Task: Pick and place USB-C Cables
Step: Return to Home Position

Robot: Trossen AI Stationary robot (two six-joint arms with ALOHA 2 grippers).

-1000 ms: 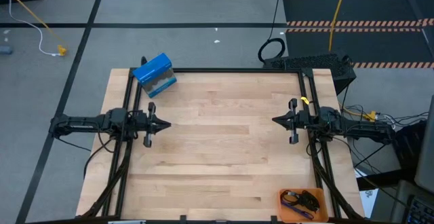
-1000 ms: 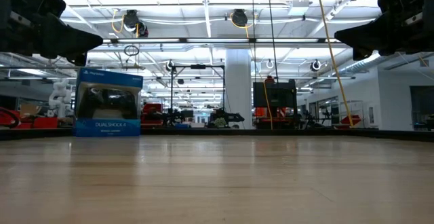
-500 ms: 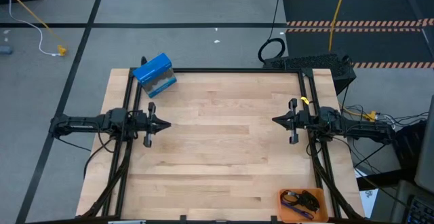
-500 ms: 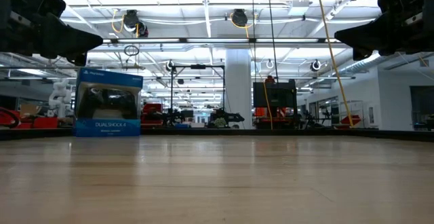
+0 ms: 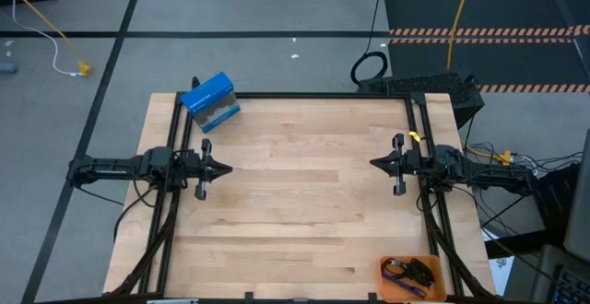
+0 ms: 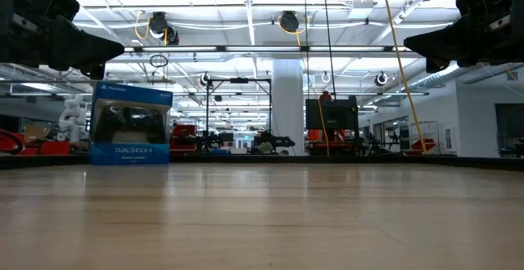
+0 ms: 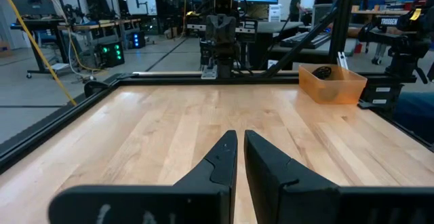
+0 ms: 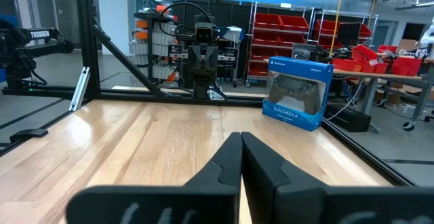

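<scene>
The USB-C cables (image 5: 412,274), black coils and a purple-blue one, lie bundled inside an orange bin (image 5: 436,287) at the table's near right corner; in the left wrist view the bin (image 7: 332,83) shows a dark coil inside. My left gripper (image 5: 228,168) hovers shut over the table's left side, pointing right; its fingertips (image 7: 239,139) are nearly together. My right gripper (image 5: 373,164) hovers shut over the right side, pointing left, seen also in its wrist view (image 8: 240,138). Both are far from the bin and touch nothing.
A blue game-controller box (image 5: 211,102) stands at the far left corner of the table, also in the low view (image 6: 131,123). A black frame rail (image 5: 304,95) runs along the table's edges. A large black cable ring (image 5: 370,68) lies on the floor beyond.
</scene>
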